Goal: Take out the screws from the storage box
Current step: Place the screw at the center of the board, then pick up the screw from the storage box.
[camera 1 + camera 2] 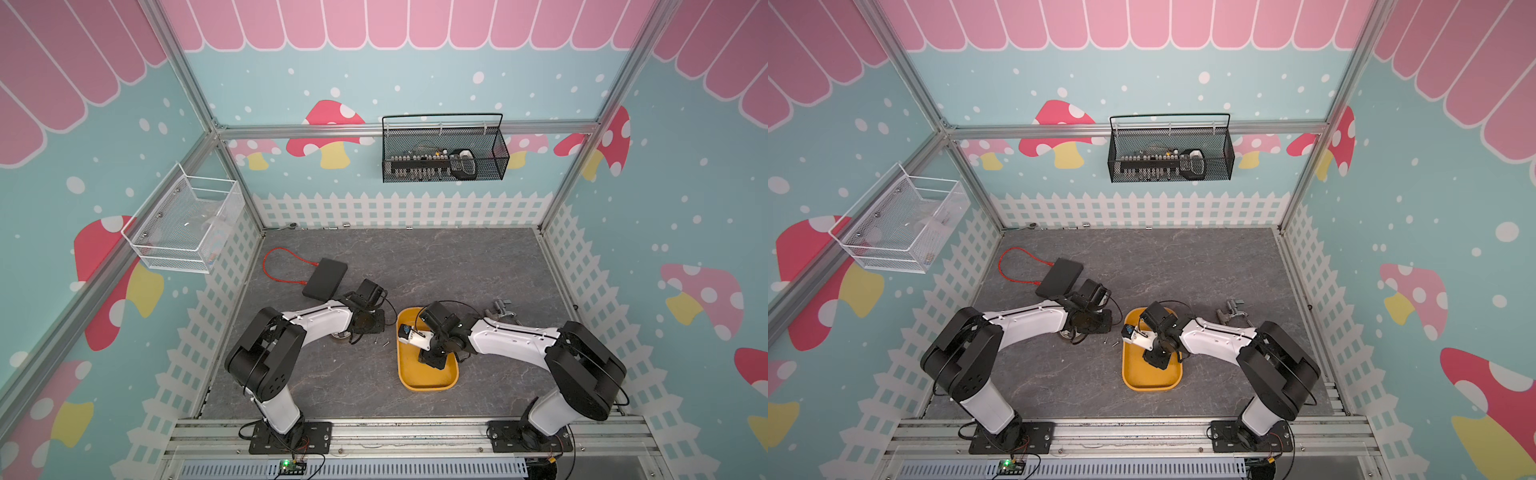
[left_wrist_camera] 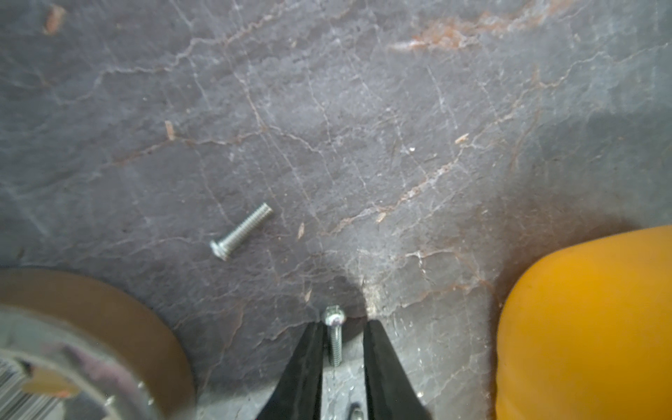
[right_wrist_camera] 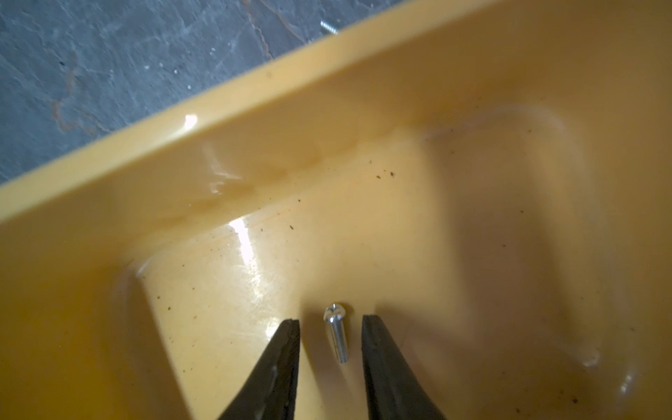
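The yellow-orange storage box (image 1: 428,384) lies on the table at front centre. In the right wrist view one silver screw (image 3: 336,332) rests on the box floor (image 3: 400,236). My right gripper (image 3: 331,322) is down inside the box, open, a finger on each side of that screw with a gap to both. My left gripper (image 2: 343,323) is low over the table left of the box, open. A screw (image 2: 334,334) lies between its fingers, against one and apart from the other. Another screw (image 2: 240,232) lies loose on the table nearby. In a top view two screws (image 1: 375,342) (image 1: 386,343) lie beside the box.
A brown tape roll (image 2: 91,345) sits close beside my left gripper. Behind it lie a black pad (image 1: 325,279) and a red cable (image 1: 282,266). A metal fitting (image 1: 500,309) lies behind my right arm. A black mesh basket (image 1: 444,153) and a white one (image 1: 183,224) hang on the walls.
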